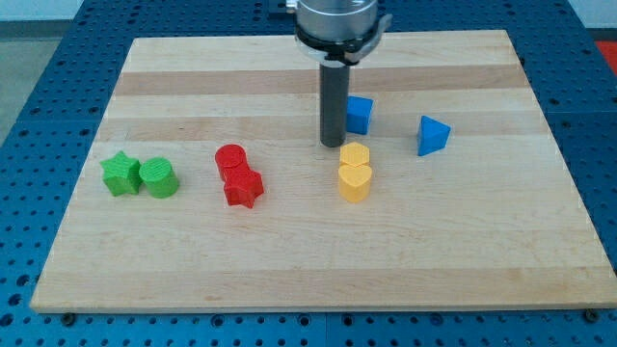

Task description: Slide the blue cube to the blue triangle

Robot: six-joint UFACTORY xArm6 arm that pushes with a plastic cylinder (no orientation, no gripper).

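The blue cube (360,114) sits on the wooden board right of centre, toward the view's top. The blue triangle (432,135) lies to its right and slightly lower, a short gap apart. My tip (333,145) rests on the board just left of and below the blue cube, close to its lower left corner, and just above left of the yellow blocks. The dark rod rises from the tip to the arm's mount at the view's top.
Two yellow blocks (355,170) stand close together just below the tip. A red cylinder (231,159) and a red star (242,188) touch left of centre. A green star (120,173) and a green cylinder (158,178) sit at the view's left.
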